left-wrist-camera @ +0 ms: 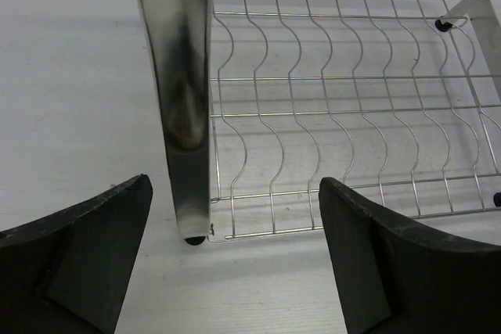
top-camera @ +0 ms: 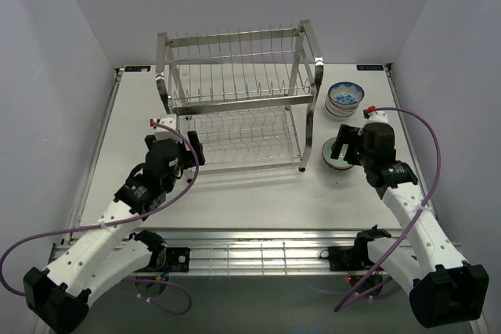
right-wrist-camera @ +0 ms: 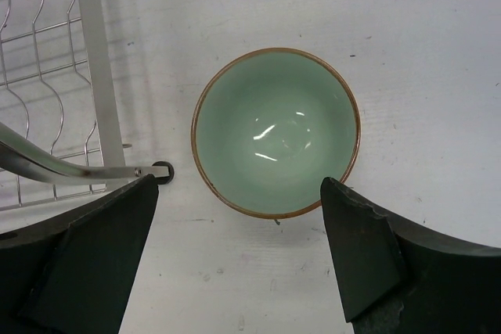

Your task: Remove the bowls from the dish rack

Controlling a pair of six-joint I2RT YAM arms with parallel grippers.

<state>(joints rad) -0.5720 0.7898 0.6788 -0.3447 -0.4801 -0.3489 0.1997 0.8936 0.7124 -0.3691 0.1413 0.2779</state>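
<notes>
Right pincer [right-wrist-camera: 236, 184] hangs released, jaws wide, straight above a mint-green bowl [right-wrist-camera: 275, 132] that sits upright on the desk [top-camera: 250, 193], just right of the dish rack's [top-camera: 239, 107] near-right foot. Nothing is grasped. The bowl is round, glazed and glossy, with a thin brown rim. I judge it stiff, fairly light, slippery and chippable; the rim is the place to take it, one finger inside and one outside, or both across the outer wall.

Left pincer [left-wrist-camera: 235, 185] is likewise released, empty, raised well above the desk beside the rack's front-left chrome post [left-wrist-camera: 184, 99], facing the wavy wire floor of the lower tier.

Further out, a blue-and-white patterned bowl [top-camera: 345, 98] stands on the desk behind the green one, near the rack's right side. The rack is shiny steel wire with thin divider bars; no bowl shows on either tier from above.
</notes>
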